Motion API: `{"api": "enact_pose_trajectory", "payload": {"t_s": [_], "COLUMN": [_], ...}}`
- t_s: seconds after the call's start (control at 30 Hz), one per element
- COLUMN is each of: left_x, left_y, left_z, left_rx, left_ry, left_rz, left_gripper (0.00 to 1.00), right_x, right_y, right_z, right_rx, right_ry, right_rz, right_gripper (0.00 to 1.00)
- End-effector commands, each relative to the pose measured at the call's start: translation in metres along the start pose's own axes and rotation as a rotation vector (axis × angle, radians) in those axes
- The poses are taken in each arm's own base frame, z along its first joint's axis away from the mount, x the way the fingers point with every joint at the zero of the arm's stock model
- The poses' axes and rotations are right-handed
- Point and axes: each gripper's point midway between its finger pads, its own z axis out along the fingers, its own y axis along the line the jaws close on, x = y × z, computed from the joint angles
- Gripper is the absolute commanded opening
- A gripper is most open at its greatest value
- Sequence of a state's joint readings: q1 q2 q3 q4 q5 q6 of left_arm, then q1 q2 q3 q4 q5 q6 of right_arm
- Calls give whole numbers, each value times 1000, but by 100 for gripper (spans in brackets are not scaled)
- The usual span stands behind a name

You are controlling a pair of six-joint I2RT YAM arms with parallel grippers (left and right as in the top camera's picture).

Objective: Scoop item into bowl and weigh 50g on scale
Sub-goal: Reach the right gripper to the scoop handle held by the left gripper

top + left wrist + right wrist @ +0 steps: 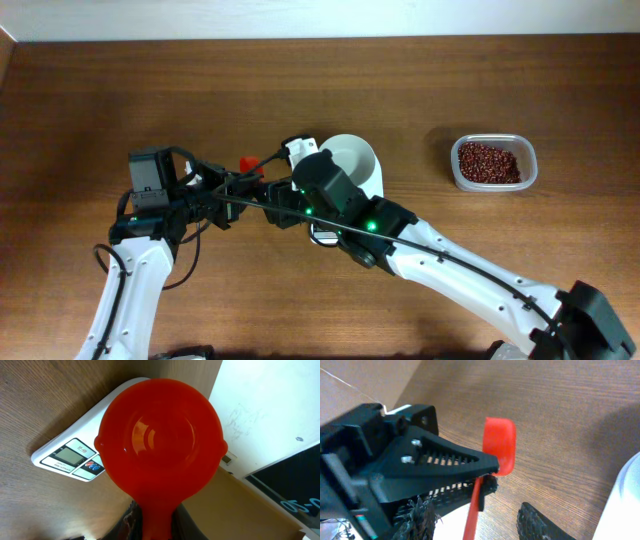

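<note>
scale (67, 457) half behind red scoop (160, 445), handle cropped

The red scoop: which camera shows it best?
The left wrist view. The red scoop fills the picture there, with its whole round cup large and sharp. The overhead view shows only a small red speck between the two arms. The right wrist view catches it edge-on: a narrow cup and a thin handle.
</note>
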State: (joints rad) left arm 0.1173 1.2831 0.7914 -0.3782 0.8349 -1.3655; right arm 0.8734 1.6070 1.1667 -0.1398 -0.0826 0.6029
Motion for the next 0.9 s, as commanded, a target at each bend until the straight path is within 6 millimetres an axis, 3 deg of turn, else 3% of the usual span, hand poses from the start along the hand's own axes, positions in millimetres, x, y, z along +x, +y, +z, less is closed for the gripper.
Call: {"api": "enact_pose_trajectory", "payload": {"t_s": [0.0,0.33,0.67,0.87], "left_x": [2,8,17,17], "left_y": [-7,-8,-10,-10], "left_z": [-2,-3,-3,-3], "left_rx": [16,23,33,33], "left_ry": [10,44,98,98], "left_rz": [1,1,-3,-3], "left_gripper": [6,3,3,3], "right_x": [-4,0,-1,-1], "right_y": [4,14,15,14], "right_z": [4,6,6,6], "right_rx": [-7,-25,-26,-23], "right_ry": [-10,-15,-17,-19], "right_rz": [5,-10,-10,-10], "right_gripper": [54,53,41,18]}}
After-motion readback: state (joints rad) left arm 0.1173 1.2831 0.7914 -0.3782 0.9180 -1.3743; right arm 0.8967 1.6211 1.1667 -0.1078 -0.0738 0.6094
